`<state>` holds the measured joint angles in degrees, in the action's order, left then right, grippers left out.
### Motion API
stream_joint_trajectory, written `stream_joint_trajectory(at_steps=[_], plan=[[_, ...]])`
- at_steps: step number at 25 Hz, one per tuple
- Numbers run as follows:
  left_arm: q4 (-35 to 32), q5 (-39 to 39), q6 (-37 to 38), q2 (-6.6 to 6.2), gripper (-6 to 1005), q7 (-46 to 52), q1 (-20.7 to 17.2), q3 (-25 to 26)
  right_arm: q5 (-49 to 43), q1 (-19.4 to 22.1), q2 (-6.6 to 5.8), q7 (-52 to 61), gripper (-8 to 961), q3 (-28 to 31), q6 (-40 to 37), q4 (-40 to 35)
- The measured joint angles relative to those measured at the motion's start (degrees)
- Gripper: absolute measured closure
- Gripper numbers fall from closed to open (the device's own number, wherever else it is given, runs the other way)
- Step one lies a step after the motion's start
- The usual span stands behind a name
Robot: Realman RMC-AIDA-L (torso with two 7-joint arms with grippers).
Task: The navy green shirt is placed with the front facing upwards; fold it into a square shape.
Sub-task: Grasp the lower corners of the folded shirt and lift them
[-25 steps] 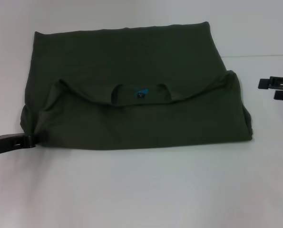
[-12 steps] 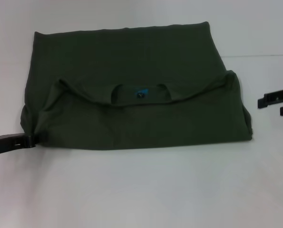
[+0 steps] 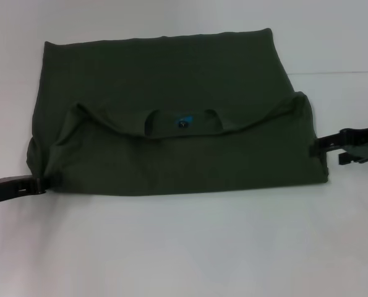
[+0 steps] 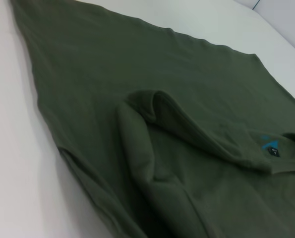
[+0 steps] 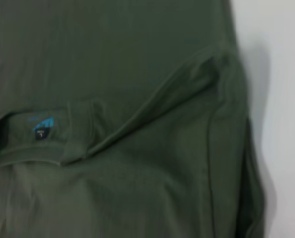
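Note:
The navy green shirt [image 3: 171, 74] lies on the white table [image 3: 184, 247], its upper part folded over so the collar with the blue-printed tag [image 3: 182, 122] faces up at the middle. The fold shows as a raised ridge in the left wrist view [image 4: 152, 104] and the right wrist view [image 5: 187, 84]. My left gripper [image 3: 40, 183] rests at the shirt's near left corner, touching the cloth. My right gripper [image 3: 326, 150] is at the shirt's right edge, open, with one finger reaching the folded side.
Bare white tabletop surrounds the shirt, with a wide strip in front of it. A thin line crosses the table behind the right gripper.
My right gripper has moved down and leftwards from beside the table's right side up to the shirt's right edge. The left gripper and the shirt have stayed still.

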<state>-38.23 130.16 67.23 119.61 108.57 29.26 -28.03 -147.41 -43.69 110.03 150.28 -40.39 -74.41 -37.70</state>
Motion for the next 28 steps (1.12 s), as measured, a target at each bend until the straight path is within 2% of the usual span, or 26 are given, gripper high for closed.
stream_joint_trajectory(at_steps=[7,18,28], plan=[[0.17,0.10,0.00,0.00,948,0.02,0.18,0.00,-0.15,-1.74,1.02,-0.08,77,-2.75,3.65,3.39],[0.28,0.15,-0.04,-0.09,947,0.06,0.39,-0.16,-0.25,-2.18,2.00,-0.08,97,-3.21,5.75,4.31],[0.46,0.11,0.00,-0.09,947,0.07,0.53,-0.28,-0.25,-2.14,2.23,-0.08,283,-4.37,6.44,5.05]])
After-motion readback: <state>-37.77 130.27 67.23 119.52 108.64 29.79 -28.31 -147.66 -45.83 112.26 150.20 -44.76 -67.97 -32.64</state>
